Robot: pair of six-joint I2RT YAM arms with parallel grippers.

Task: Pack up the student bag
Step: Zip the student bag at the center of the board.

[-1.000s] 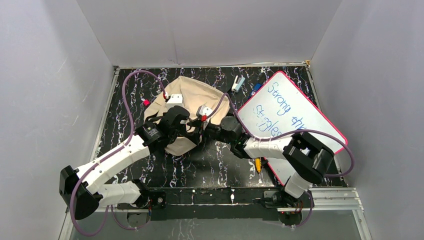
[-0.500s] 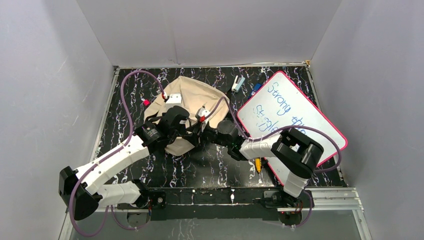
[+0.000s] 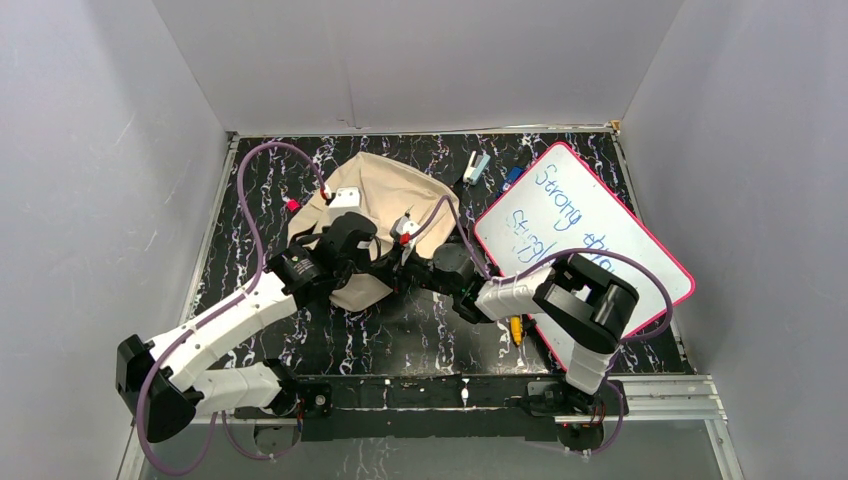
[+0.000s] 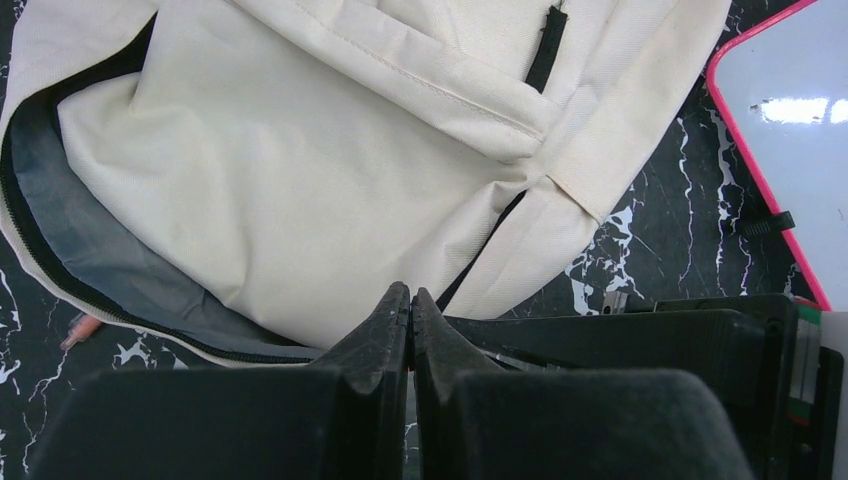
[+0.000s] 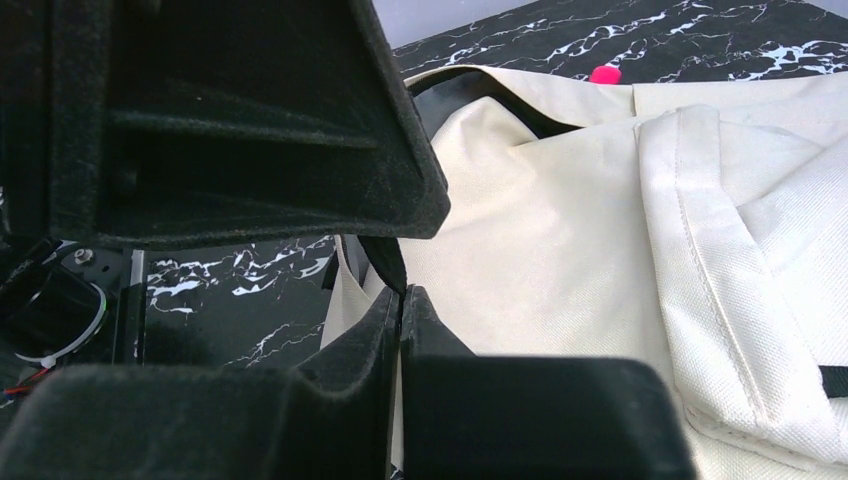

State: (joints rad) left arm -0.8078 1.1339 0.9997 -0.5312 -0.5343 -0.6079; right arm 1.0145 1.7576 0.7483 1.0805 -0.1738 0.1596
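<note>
The student bag point(image 3: 385, 195) lies flat at the back middle of the table, cream fabric with its black zipper partly open onto grey lining point(image 4: 90, 250). Both grippers meet at its near edge. My left gripper point(image 4: 410, 296) is shut, its tips against the bag's rim where the zipper ends; nothing shows between them. My right gripper point(image 5: 400, 297) is shut on a black tab point(image 5: 388, 265) of the bag that sticks up from between its tips. From above, the left gripper point(image 3: 368, 262) and right gripper point(image 3: 403, 262) sit side by side.
A pink-framed whiteboard point(image 3: 585, 225) with blue writing lies right of the bag, partly under my right arm. A pale stapler-like item point(image 3: 476, 166) and a blue pen point(image 3: 513, 175) lie behind it. A yellow item point(image 3: 516, 328) and a small red item point(image 3: 292, 204) lie nearby. White walls enclose the table.
My right gripper has closed from open onto the black tab, and the right arm has shifted a little left toward the bag. The left arm has not moved.
</note>
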